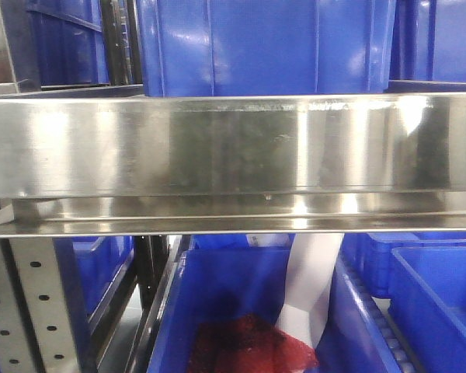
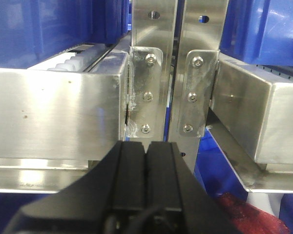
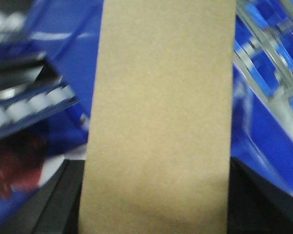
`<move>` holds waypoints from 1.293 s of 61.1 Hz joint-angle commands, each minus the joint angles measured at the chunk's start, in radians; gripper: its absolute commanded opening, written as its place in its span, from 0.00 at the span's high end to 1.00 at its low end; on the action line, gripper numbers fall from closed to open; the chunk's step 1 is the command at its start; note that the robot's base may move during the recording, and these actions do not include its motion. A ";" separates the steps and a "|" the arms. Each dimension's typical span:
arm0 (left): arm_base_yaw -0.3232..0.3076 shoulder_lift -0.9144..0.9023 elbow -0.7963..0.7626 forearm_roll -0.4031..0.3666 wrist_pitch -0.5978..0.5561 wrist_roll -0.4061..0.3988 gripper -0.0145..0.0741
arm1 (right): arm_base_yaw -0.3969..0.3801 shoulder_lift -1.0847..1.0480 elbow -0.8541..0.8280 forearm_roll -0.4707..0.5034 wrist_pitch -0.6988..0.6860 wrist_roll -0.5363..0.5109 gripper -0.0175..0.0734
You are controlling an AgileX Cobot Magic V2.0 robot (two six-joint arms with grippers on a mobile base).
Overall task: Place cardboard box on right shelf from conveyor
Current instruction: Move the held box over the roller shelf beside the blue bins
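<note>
The plain tan cardboard box [image 3: 161, 107] fills the middle of the blurred right wrist view, standing lengthwise up the frame. My right gripper [image 3: 154, 168] is shut on it, one black finger [image 3: 63, 200] against each long side. The right shelf [image 1: 233, 148] shows in the front view as a broad shiny steel lip across the whole frame. My left gripper [image 2: 146, 146] is shut with nothing between its pads, close in front of two steel uprights [image 2: 151, 73]. The conveyor is out of view. Neither arm shows in the front view.
Blue bins [image 1: 264, 47] stand on the shelf above the lip. More blue bins [image 1: 435, 303] sit below, one holding a red mesh bundle [image 1: 248, 346] and a white sheet [image 1: 314, 284]. A grey perforated upright [image 1: 39, 303] is at lower left. White rollers [image 3: 34, 105] lie left of the box.
</note>
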 commanded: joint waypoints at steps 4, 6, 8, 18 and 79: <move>-0.002 -0.015 0.010 -0.006 -0.087 0.000 0.97 | 0.065 0.070 -0.039 -0.020 -0.097 -0.192 0.65; -0.002 -0.015 0.010 -0.006 -0.087 0.000 0.97 | 0.075 0.087 -0.039 -0.020 -0.102 -0.212 0.65; -0.002 -0.015 0.010 -0.006 -0.087 0.000 0.97 | 0.087 0.107 -0.039 -0.020 -0.109 -0.233 0.65; -0.002 -0.015 0.010 -0.006 -0.087 0.000 0.97 | 0.103 0.187 -0.036 -0.020 -0.160 -0.292 0.65; -0.002 -0.015 0.010 -0.006 -0.087 0.000 0.97 | 0.099 0.264 0.090 0.032 -0.318 -0.321 0.12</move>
